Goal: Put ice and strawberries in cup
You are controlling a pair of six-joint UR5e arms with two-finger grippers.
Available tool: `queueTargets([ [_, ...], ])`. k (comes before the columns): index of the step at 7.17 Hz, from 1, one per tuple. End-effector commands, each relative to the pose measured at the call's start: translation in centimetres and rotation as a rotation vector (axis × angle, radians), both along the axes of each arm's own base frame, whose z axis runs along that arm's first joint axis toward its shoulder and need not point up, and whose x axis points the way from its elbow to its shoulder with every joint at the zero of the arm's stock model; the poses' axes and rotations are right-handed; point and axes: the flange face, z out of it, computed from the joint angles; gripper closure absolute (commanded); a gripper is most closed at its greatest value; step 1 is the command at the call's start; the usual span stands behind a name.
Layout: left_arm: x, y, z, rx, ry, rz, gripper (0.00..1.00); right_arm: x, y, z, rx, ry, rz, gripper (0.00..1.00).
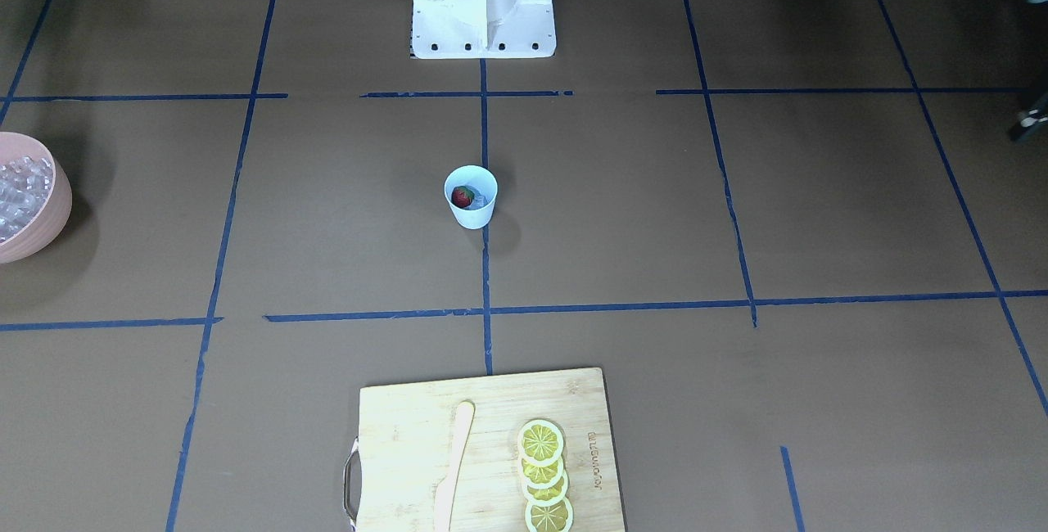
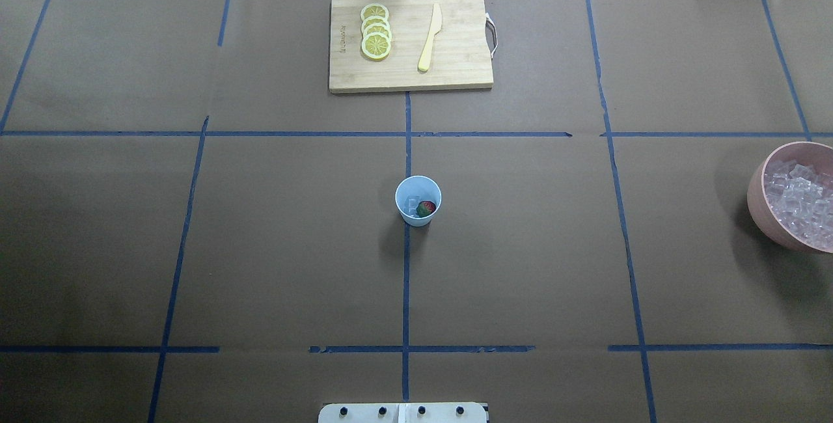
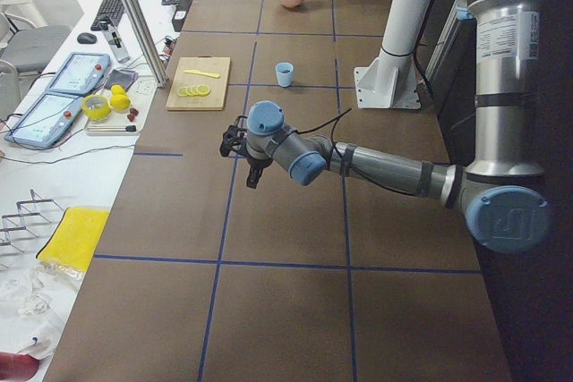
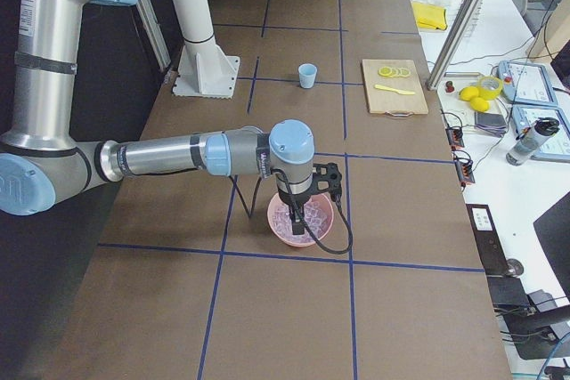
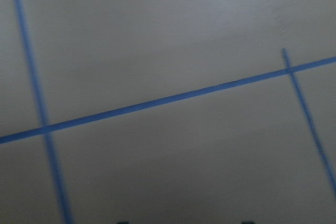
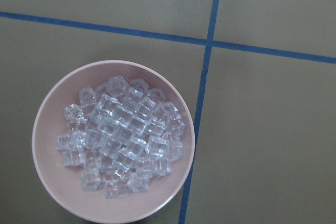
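The light blue cup (image 2: 418,200) stands upright at the table's middle, also seen in the front view (image 1: 471,196). Inside it lie a dark red strawberry (image 2: 426,207) and a clear ice cube (image 2: 412,203). More ice (image 6: 123,137) fills the pink bowl (image 6: 38,129) at the table's right end (image 2: 755,189). My right gripper (image 4: 299,224) hangs right over that bowl; it is wide open. My left gripper (image 3: 246,163) hovers over bare table far to the left of the cup; it is open too.
A wooden cutting board (image 2: 455,71) at the far middle edge carries several lemon slices (image 2: 376,32) and a pale knife (image 2: 429,39). The white robot base (image 1: 483,8) stands at the near middle edge. Blue tape lines cross the brown table.
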Motion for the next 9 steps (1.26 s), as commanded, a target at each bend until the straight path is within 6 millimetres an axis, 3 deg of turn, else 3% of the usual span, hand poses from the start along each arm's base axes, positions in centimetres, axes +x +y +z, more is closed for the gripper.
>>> queueTargets([
  [1, -7.5, 2.2, 2.8, -0.14, 0.002, 0.053, 0.23, 1.0, 2.5, 2.2, -0.022, 0.001, -0.027, 0.0],
  [2, -7.2, 4.6, 5.4, -0.237, 0.021, 0.046, 0.17, 0.9, 2.9, 2.4, -0.028, 0.001, -0.027, 0.0],
  [3, -6.9, 6.0, 5.8, -0.294, 0.026, 0.01, 0.0, 0.9, 2.9, 2.6, -0.032, -0.001, -0.028, 0.0],
  [4, -6.9, 6.2, 6.1, -0.302, 0.024, 0.006, 0.0, 0.9, 2.9, 2.8, -0.034, 0.0, -0.029, 0.0],
  [7, -6.8, 5.2, 2.3, -0.275, 0.013, -0.065, 0.0, 0.8, 2.9, 2.9, -0.034, 0.011, -0.035, 0.0],
  [9, -6.7, 5.4, 0.7, -0.347, 0.02, -0.163, 0.0, 0.6, 2.6, 2.5, -0.019, 0.026, -0.046, 0.0],
])
